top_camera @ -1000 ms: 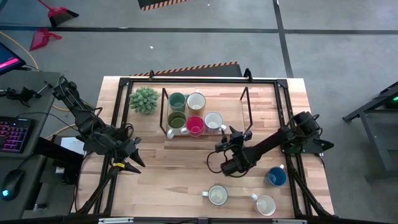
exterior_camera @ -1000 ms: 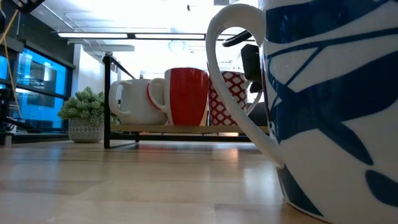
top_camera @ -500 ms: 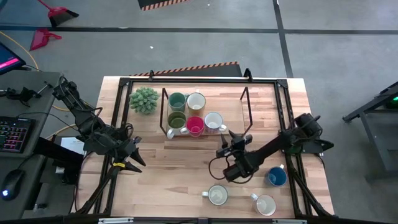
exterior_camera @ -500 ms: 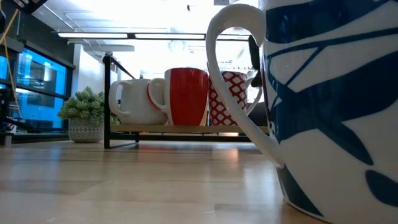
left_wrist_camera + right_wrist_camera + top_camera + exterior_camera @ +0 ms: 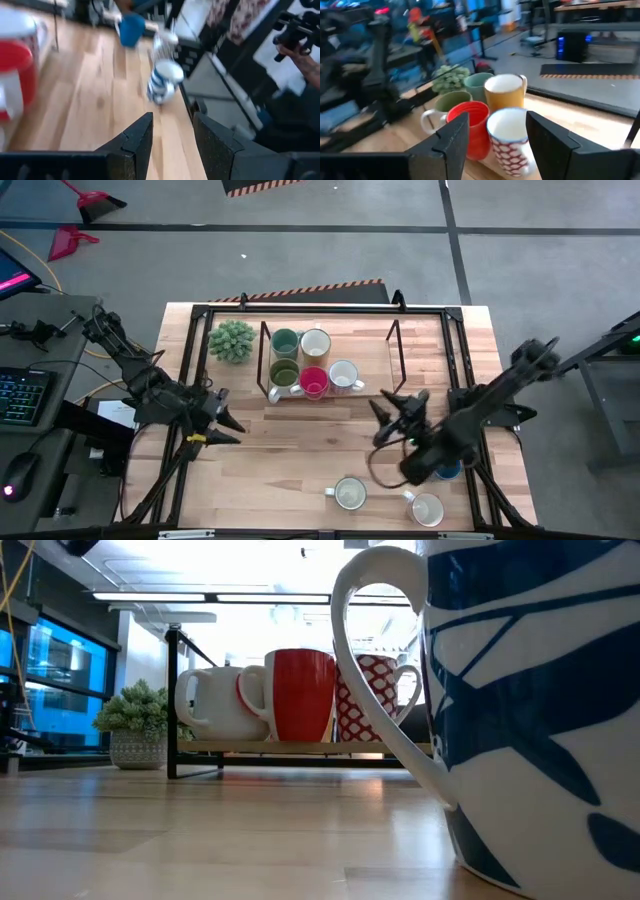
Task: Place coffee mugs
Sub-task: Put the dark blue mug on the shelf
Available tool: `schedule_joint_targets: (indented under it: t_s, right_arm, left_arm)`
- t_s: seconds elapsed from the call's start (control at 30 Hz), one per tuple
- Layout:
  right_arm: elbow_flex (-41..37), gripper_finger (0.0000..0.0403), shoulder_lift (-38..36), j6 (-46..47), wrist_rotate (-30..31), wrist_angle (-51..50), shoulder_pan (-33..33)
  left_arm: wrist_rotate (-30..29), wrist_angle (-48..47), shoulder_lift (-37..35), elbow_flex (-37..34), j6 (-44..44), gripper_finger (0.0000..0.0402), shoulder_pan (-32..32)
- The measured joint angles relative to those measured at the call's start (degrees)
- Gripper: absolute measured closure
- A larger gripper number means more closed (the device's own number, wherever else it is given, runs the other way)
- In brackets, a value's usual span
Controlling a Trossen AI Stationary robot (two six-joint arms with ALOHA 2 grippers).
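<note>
Five coffee mugs stand on their bases in a black-framed rack (image 5: 392,340) at the far middle: teal-green (image 5: 285,341), cream (image 5: 315,342), olive-green (image 5: 285,372), red (image 5: 313,382) and a white patterned one (image 5: 343,375). Near the front edge stand a cream mug (image 5: 350,494) and a white mug (image 5: 427,509). A blue mug (image 5: 447,470) is partly hidden under my right arm. My right gripper (image 5: 397,404) hangs open high above the table, right of the rack, facing the mugs (image 5: 510,131). At the table's left edge my left gripper (image 5: 226,425) hovers open, with nothing between its fingers (image 5: 172,137).
A spiky green potted plant (image 5: 232,340) stands left of the rack. A black frame (image 5: 455,350) runs round the table's edges. A blue-and-white mug (image 5: 530,710) fills the right of the low view. Bare wood lies between the rack and the front mugs.
My right gripper has drawn back from the patterned mug at the rack, rising high and going toward the table's right and near edges; it has stayed open and has left the low view. My left gripper has turned a little toward the table's right.
</note>
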Motion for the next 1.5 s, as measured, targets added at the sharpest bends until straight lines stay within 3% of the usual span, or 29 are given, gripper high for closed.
schedule_joint_targets:
  t_s: [0.17,0.27,0.53,0.87,1.03,1.23,1.5]
  right_arm:
    - [2.0,0.0222,-13.5,-21.6,-9.7,-0.3,1.4]
    - [2.0,0.0222,-22.1,-28.2,-16.9,-2.3,2.5]
    - [2.0,0.0222,-39.2,-29.4,-40.1,-10.8,4.4]
    - [2.0,0.0222,-42.7,-34.6,-54.7,-12.2,7.3]
    - [2.0,0.0222,-41.8,-38.9,-55.5,-12.0,9.6]
    - [-0.9,0.0222,-42.3,-47.3,-50.4,-7.8,15.9]
    - [-12.9,0.0222,-50.7,-41.2,-40.4,-3.1,26.7]
  left_arm:
    - [-0.1,8.0,1.7,0.0,2.6,0.0271,5.0]
    - [0.0,12.5,4.9,0.0,2.6,0.0271,7.5]
    - [0.3,17.3,18.3,4.2,-4.2,0.0271,12.5]
    - [0.6,20.3,35.2,21.9,1.3,0.0271,13.4]
    - [1.7,20.3,42.6,30.7,4.8,0.0271,13.4]
    - [1.7,25.4,46.9,34.6,8.3,0.0271,12.8]
    - [1.7,26.3,47.0,34.6,3.7,0.0271,12.5]
